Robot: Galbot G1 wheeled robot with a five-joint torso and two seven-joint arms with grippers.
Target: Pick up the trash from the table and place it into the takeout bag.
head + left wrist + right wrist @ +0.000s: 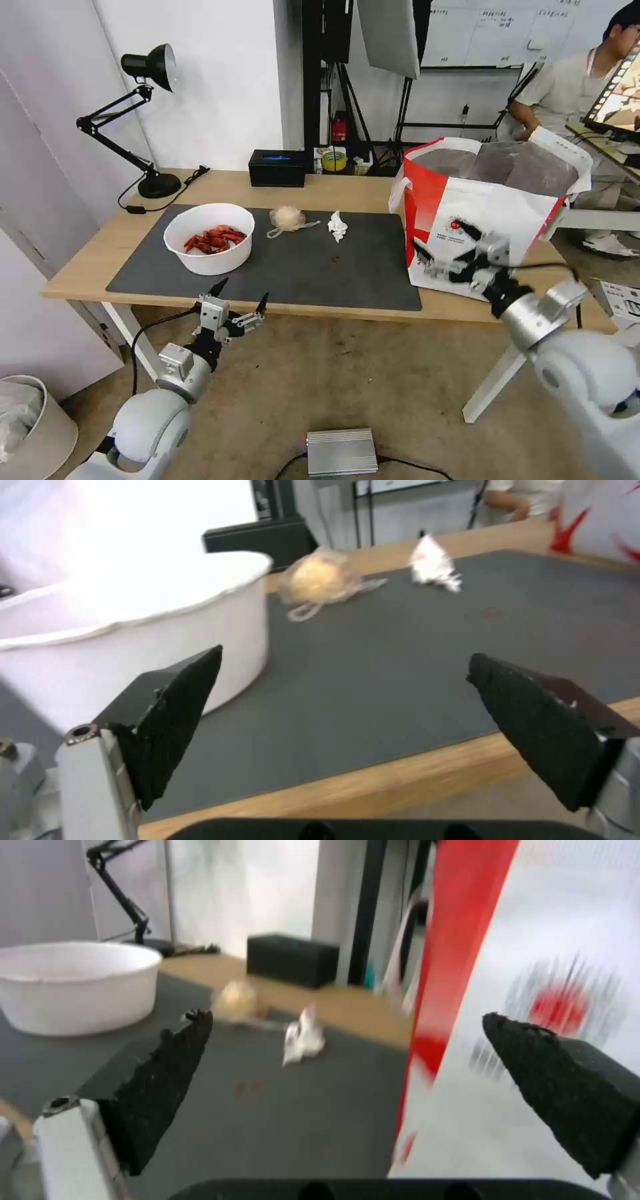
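Evidently at the approach, the empty left hand (pixel 240 298) gapes just above the surface (pixel 87 267) near the bowl of crayfish shells (pixel 209 238); right hand (pixel 443 257), likewise spread, fronts the takeout bag (pixel 490 200).

Our left arm reached forward from the lower left, with its silver wrist tilted upward. Our left gripper (pixel 240 295) hung just before the near edge of the desk (pixel 93 267), a little higher than its top, and its two black jaws stood wide apart with nothing between them. Our right arm came in from the lower right, bent at the big white joint. Our right gripper (pixel 443 250) was raised above the desk, close in front of the takeout bag (pixel 507 220), also with jaws spread wide and empty.
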